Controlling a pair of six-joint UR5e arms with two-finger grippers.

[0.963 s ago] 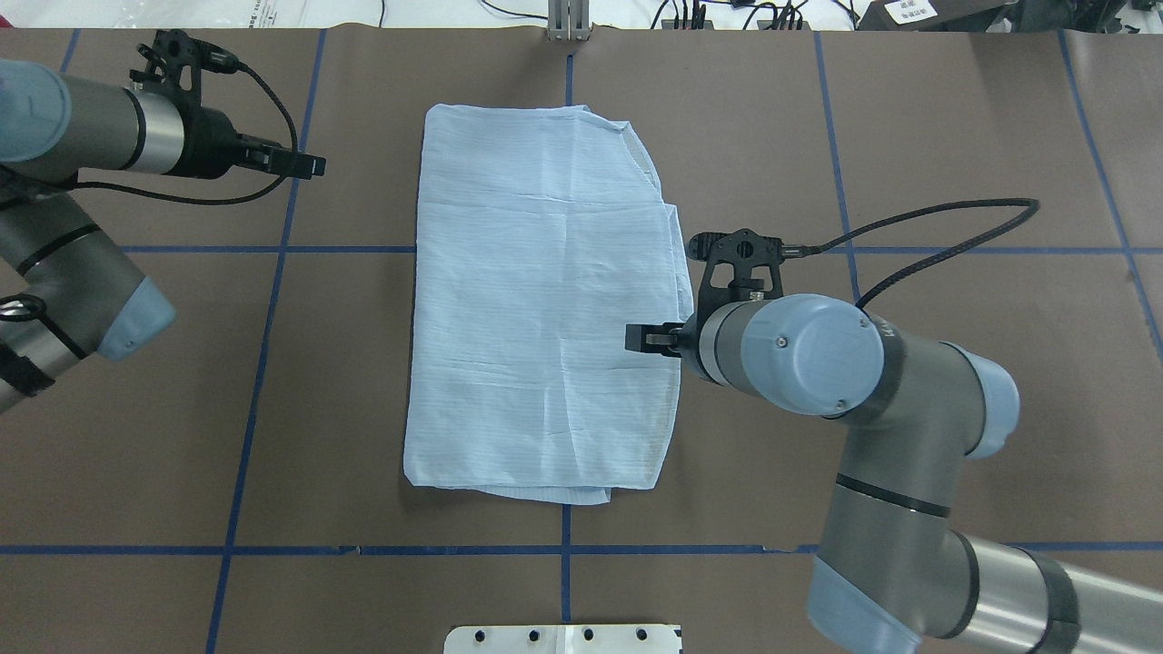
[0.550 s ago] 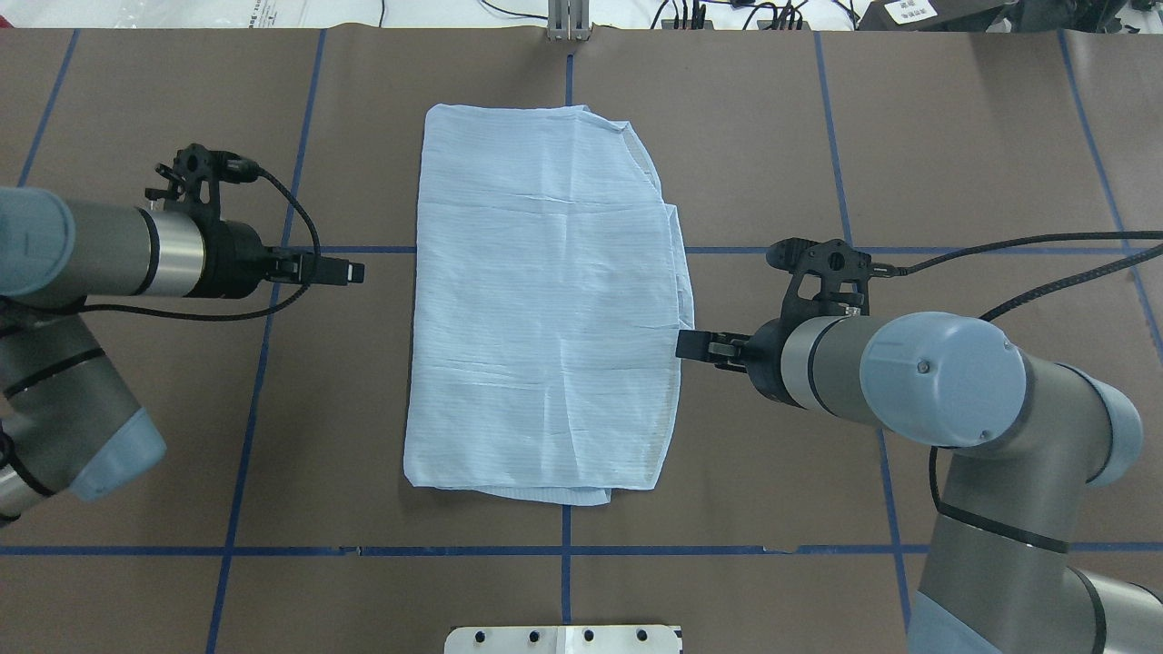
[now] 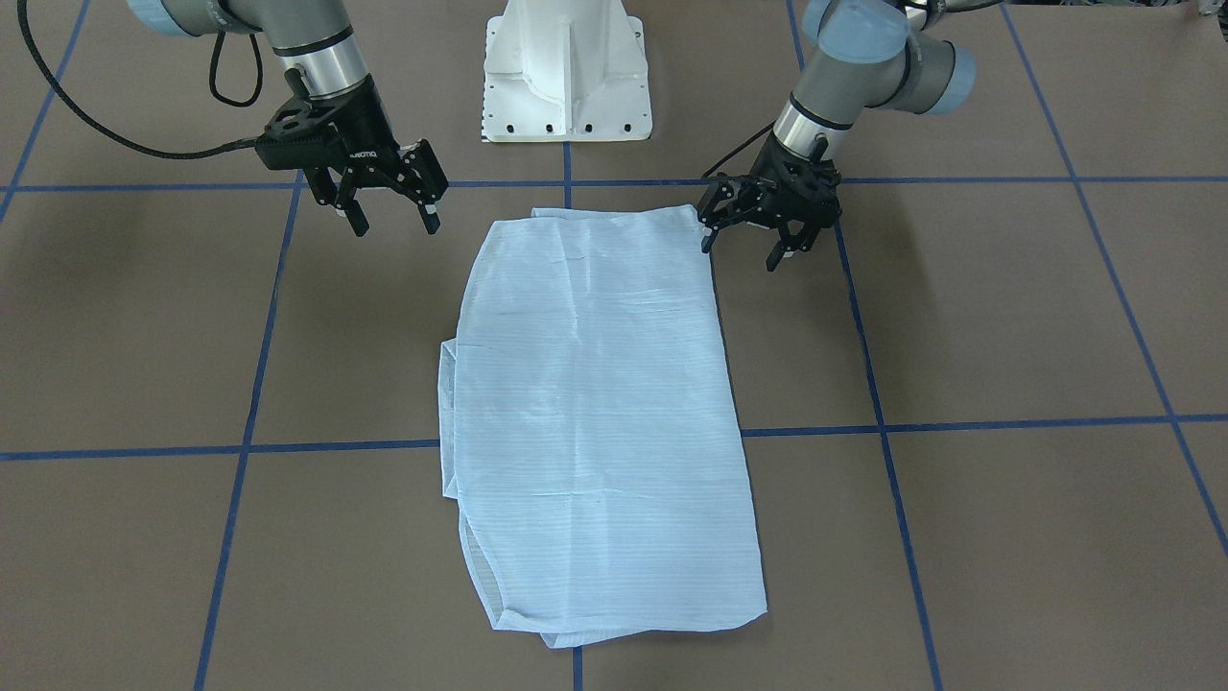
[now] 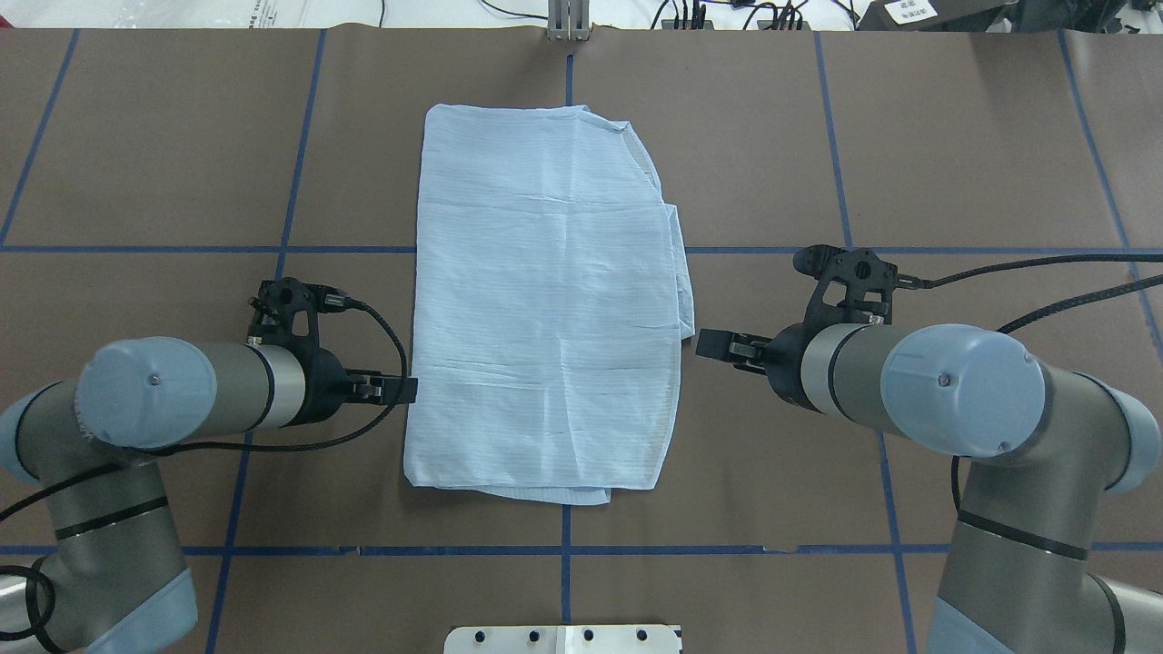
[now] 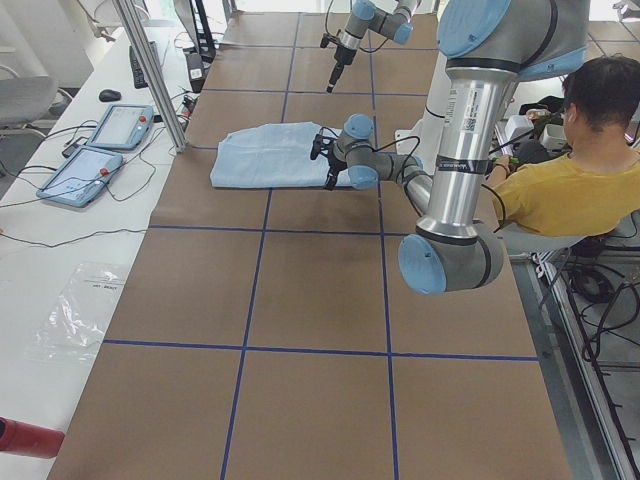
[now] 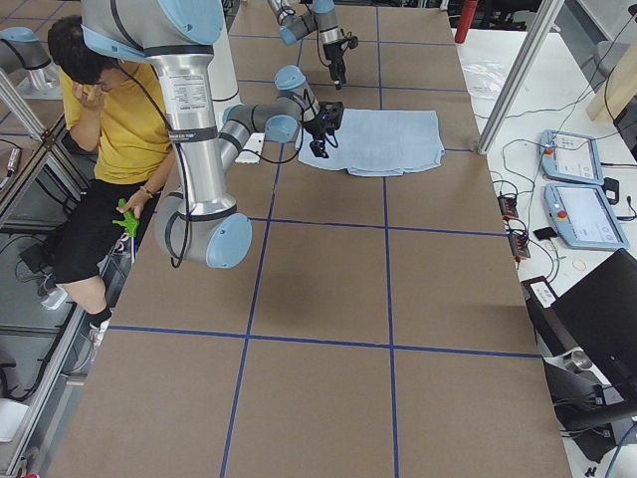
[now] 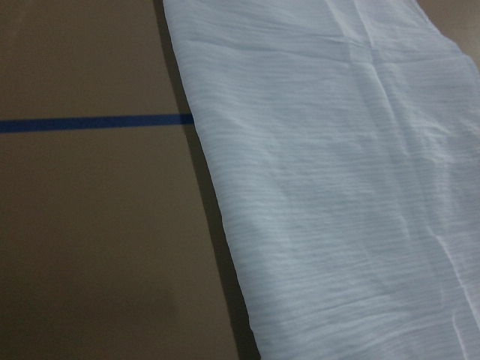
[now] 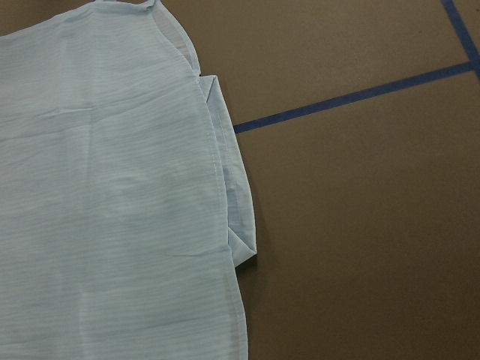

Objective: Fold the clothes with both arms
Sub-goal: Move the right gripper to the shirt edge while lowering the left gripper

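Nearest the robot, the shirt (image 4: 545,309) is lying flat on the brown table (image 4: 182,136), folded into a long strip, with a lower layer peeking out under its near end. A little in from that end, the left gripper (image 3: 738,254) is hanging with its fingers spread at the strip's left edge, holding nothing. Across the cloth the right gripper (image 3: 396,228) is hovering, likewise spread and empty, just off the right edge. The arms seem to be lining up a grasp for folding the near end over towards the far one. They should be pinching all layers at matching points and lifting together, so nothing is skewing. Whatever is folded inside is staying hidden, and neither fingertip is touching cloth
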